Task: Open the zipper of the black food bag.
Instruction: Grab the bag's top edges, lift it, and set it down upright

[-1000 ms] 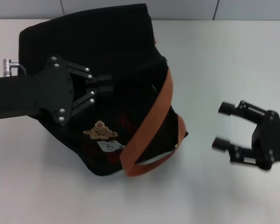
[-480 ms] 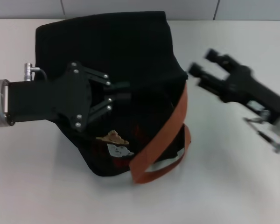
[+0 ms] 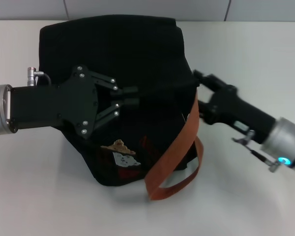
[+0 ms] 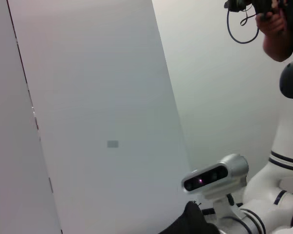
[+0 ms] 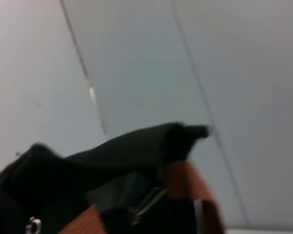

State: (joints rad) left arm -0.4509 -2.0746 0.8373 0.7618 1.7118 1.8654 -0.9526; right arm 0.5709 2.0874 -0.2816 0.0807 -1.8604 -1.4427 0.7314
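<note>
L gripper (image 3: pixel 130 97) reaches in from the left edge of the head view, over the black food bag (image 3: pixel 113 54), w/ fingers drawn close together and tips pressed onto the dark fabric near the bag's middle; looks pinched on the fabric, but what exactly sits between the tips can't be made out against the black. Bag lies on its side on the white table (image 3: pixel 39 196), tan bear patch (image 3: pixel 119 145) and red label (image 3: pixel 127 173) facing up just below the L gripper, orange-brown strap (image 3: pixel 174 147) looping down on its right side. R gripper (image 3: pixel 199 93) comes in from the right, its tips right at the bag's right edge where the strap starts; open. Zipper: not distinguishable in the head view; R wrist view shows a silvery metal piece (image 5: pixel 149 202) beside the strap, blurred.
</note>
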